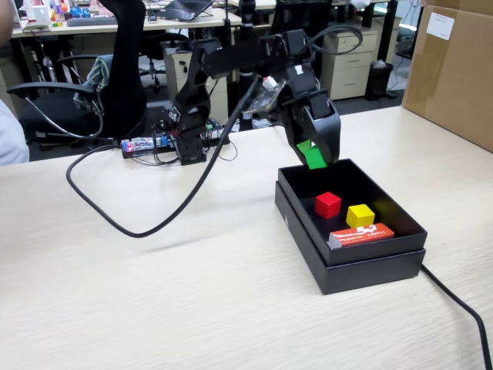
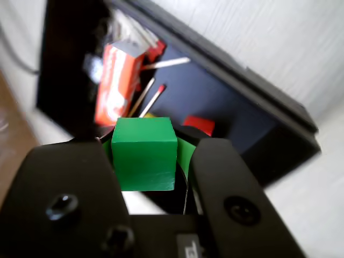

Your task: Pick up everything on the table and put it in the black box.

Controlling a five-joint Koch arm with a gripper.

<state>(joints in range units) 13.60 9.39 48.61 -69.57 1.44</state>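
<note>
My gripper (image 1: 314,156) is shut on the bright-green cube (image 1: 313,155) and holds it in the air just above the back left corner of the black box (image 1: 296,218). In the wrist view the green cube (image 2: 144,153) sits squarely between the two black jaws, with my gripper (image 2: 145,141) over the box's inside (image 2: 215,102). The box stands on the beige wood-grain table (image 1: 154,293).
Inside the box lie a red cube (image 1: 327,204), a yellow cube (image 1: 360,216) and a red matchbox (image 1: 360,235); the wrist view shows loose matches (image 2: 148,97). A black cable (image 1: 115,220) loops across the table on the left. A brown carton (image 1: 454,69) stands at back right.
</note>
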